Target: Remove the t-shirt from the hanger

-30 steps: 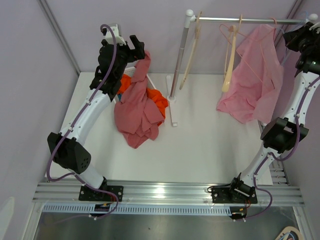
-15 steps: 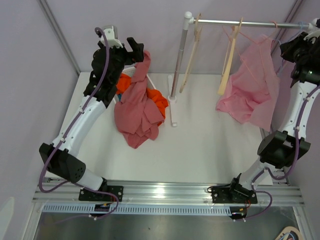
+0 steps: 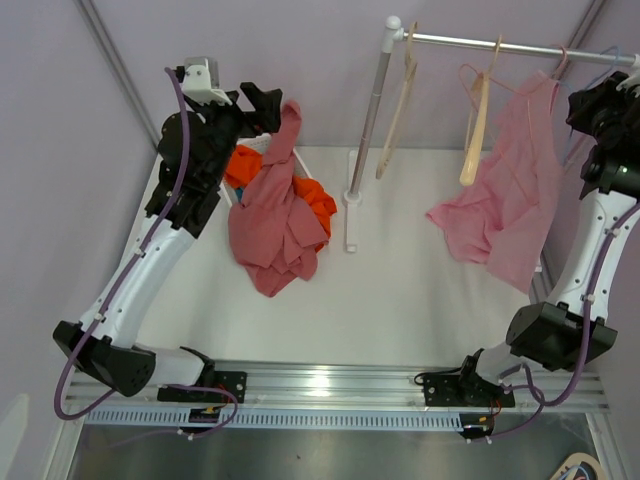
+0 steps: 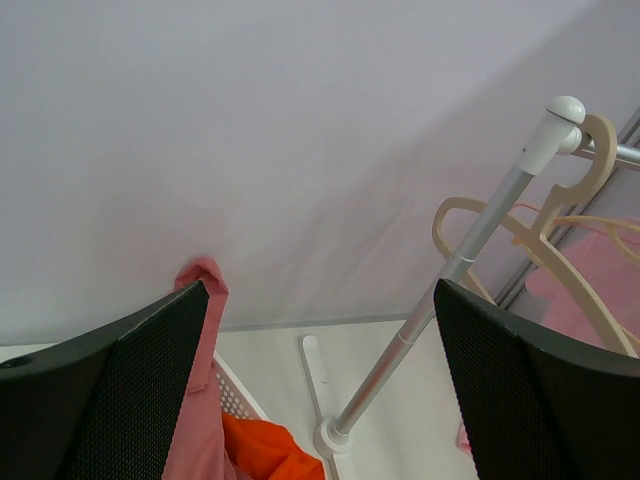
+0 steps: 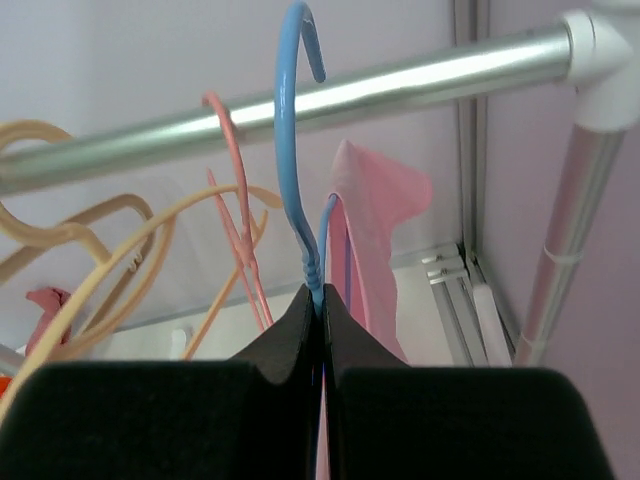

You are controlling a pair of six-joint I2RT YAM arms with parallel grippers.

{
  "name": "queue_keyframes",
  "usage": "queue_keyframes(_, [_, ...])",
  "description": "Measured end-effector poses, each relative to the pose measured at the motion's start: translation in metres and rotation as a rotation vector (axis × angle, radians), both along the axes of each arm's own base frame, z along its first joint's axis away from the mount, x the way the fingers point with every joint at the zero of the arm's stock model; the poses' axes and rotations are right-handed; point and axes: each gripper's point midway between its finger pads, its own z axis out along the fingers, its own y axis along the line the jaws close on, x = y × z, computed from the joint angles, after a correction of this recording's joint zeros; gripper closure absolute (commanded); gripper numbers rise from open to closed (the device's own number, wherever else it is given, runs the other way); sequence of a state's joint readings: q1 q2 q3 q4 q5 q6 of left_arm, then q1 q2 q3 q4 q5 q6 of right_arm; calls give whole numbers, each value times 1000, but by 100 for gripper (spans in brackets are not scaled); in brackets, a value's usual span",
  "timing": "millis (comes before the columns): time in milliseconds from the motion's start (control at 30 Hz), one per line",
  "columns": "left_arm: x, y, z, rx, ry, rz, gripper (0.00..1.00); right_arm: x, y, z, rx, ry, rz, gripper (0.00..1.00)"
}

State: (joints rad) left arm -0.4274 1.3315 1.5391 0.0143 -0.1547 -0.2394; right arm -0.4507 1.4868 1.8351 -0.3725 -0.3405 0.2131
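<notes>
A pink t-shirt (image 3: 505, 205) hangs on a blue wire hanger (image 5: 296, 150) at the right end of the metal rail (image 3: 500, 45). My right gripper (image 3: 610, 100) is up beside the rail and shut on the hanger's twisted neck (image 5: 322, 300), just below its hook. The pink cloth (image 5: 375, 230) falls behind the jaws, which are pressed together. The hook crosses the rail (image 5: 420, 75). My left gripper (image 3: 266, 104) is raised at the back left, wide open (image 4: 320, 290). A salmon shirt (image 3: 275, 220) is draped over a basket.
A white perforated basket (image 4: 232, 395) with an orange garment (image 3: 318, 205) stands under the salmon shirt. The rack's pole (image 3: 368, 120) rises from a foot (image 3: 350, 220) at mid-table. Two wooden hangers (image 3: 400, 100) (image 3: 475, 120) and a pink wire hanger (image 5: 238, 210) hang on the rail.
My left arm has risen and swung left, the salmon shirt staying on the basket. The rail and the pink t-shirt have shifted right, and the shirt hangs lower.
</notes>
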Motion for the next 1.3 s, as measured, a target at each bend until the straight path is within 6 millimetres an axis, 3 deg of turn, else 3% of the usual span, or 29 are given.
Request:
queue_keyframes(233, [-1,0,-2,8,7,0,1,48,-11,23,-7,-42,43,100])
queue_keyframes(400, [-1,0,-3,11,12,-1,1,52,-8,25,0,-32,49,100])
queue_keyframes(500, [-2,-1,-3,12,12,-6,0,39,-4,17,8,-13,30,100])
queue_keyframes(700, [-10,-4,-3,15,20,-21,1,-8,8,3,13,8,-25,100])
queue_keyframes(867, [-30,-1,11,2,-14,-39,1,-47,11,8,-8,-32,-102,100])
queue_keyframes(1000, [-50,-3,25,-5,-51,-86,1,-68,3,-4,19,-27,-202,100])
queue_keyframes(1133, [-76,-21,26,1,-70,-182,0,-78,-12,-27,92,11,-328,100])
queue_keyframes(1300, [-112,-64,10,50,-76,-357,0,-93,-16,-72,156,91,-464,100])
